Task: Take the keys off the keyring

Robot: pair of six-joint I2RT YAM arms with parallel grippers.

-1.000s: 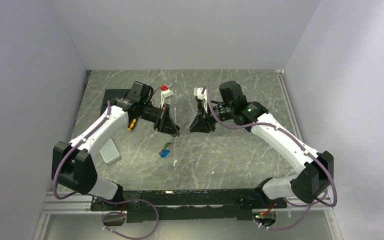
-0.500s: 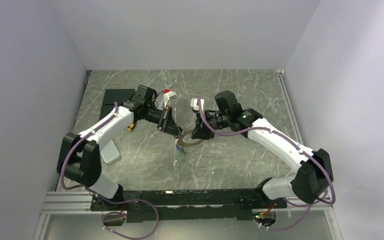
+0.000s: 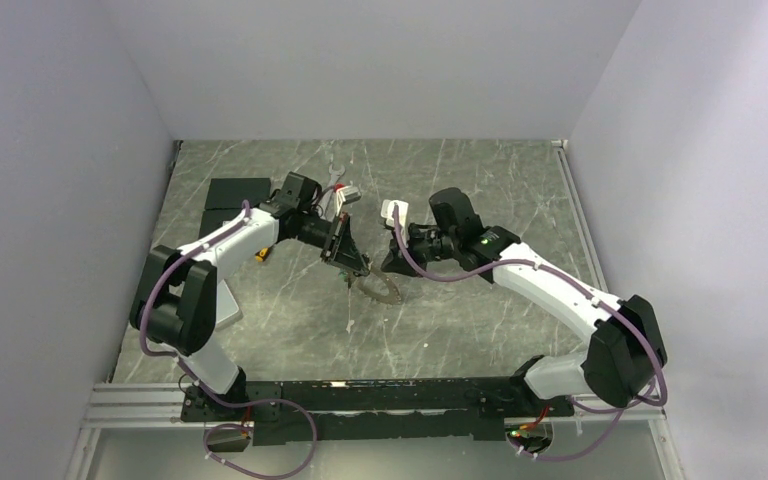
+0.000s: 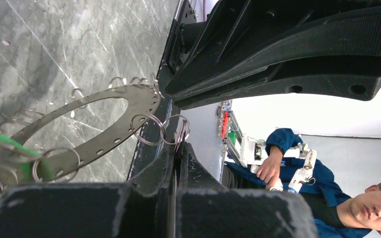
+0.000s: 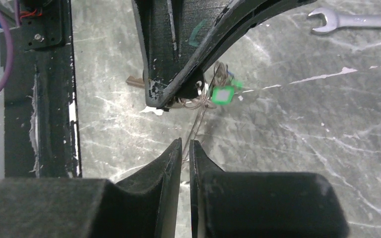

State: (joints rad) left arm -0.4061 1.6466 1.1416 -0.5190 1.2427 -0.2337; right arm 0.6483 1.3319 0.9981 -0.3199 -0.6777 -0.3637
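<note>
Both hands meet mid-tabletop [image 5: 302,124] and the keyring [image 4: 110,141] hangs from the left one! The right hand [image 5: 185,146] is squeezed to a sliver, the hoop's thin edge just beyond its fingers. The left hand [image 4: 177,151] is pressed tight as well, nipping a small wire loop [image 4: 181,139] on the hoop's rim. From above, the keyring tilts down and forward from the left tip; whether it touches the tabletop, I can't tell. A green key [image 5: 222,94] dangles just beside the left hand's tip, with a speck of blue close above it. The wrench [image 5: 357,21] lies well apart.
</note>
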